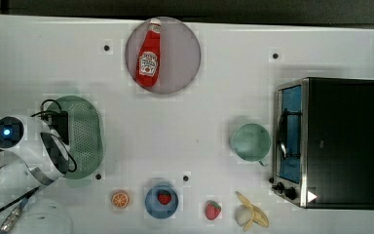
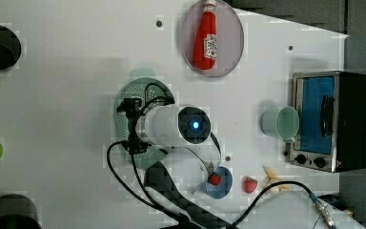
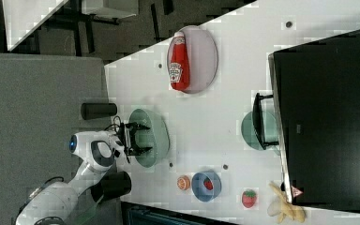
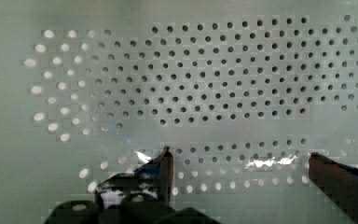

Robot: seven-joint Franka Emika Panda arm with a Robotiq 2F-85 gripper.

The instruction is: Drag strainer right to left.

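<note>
White tabletop (image 1: pixel 214 107) bearing a pale sage-green oval plastic strainer (image 1: pixel 85 131) with a perforated bottom, lying at the top view's left, well apart from the round pale green cup (image 1: pixel 251 141) beside the black toaster oven (image 1: pixel 338 141). Black gripper (image 4: pixel 237 163) spread wide above the strainer's holed floor, holding nothing.

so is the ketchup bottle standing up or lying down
Lying down: the red plastic ketchup bottle rests on its side across the round grey plate, label facing up.

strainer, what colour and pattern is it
Pale sage green strainer, bottom dotted with rows of small holes; clearest in the wrist view.
</note>
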